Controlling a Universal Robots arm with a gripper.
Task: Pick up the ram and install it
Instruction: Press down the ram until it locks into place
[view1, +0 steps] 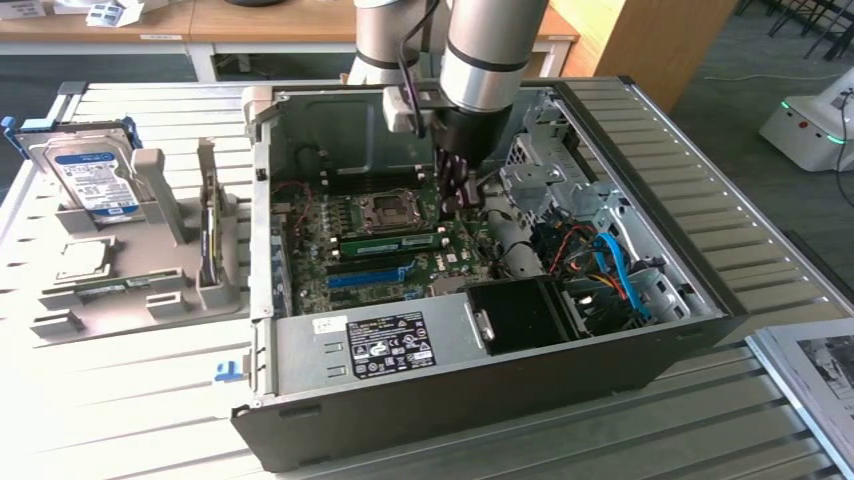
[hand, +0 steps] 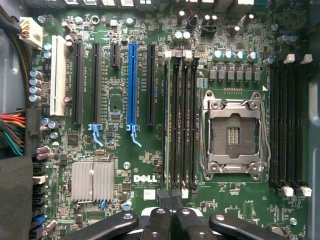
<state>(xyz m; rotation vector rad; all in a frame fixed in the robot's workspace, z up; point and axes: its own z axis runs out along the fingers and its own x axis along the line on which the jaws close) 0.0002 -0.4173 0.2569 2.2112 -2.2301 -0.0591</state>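
Note:
The ram (view1: 390, 241) is a long green stick standing on edge in a slot of the motherboard (view1: 350, 262), just in front of the CPU socket (view1: 387, 208), inside the open computer case (view1: 441, 390). My gripper (view1: 465, 198) hangs from the arm over the board, just past the ram's end on the exterior view's right. It is shut with nothing between its fingers. In the wrist view my gripper (hand: 171, 202) has its black fingertips (hand: 164, 200) pressed together over one end of a bank of black memory slots (hand: 181, 120).
A grey holder (view1: 134, 260) at the exterior view's left carries a hard drive (view1: 87, 175) and an upright card (view1: 210, 235). A blue slot (hand: 132, 85), a heatsink (hand: 92, 181) and the socket (hand: 232, 132) lie around the memory slots. Cables (view1: 607, 270) and a black box (view1: 527, 315) crowd the case's right side.

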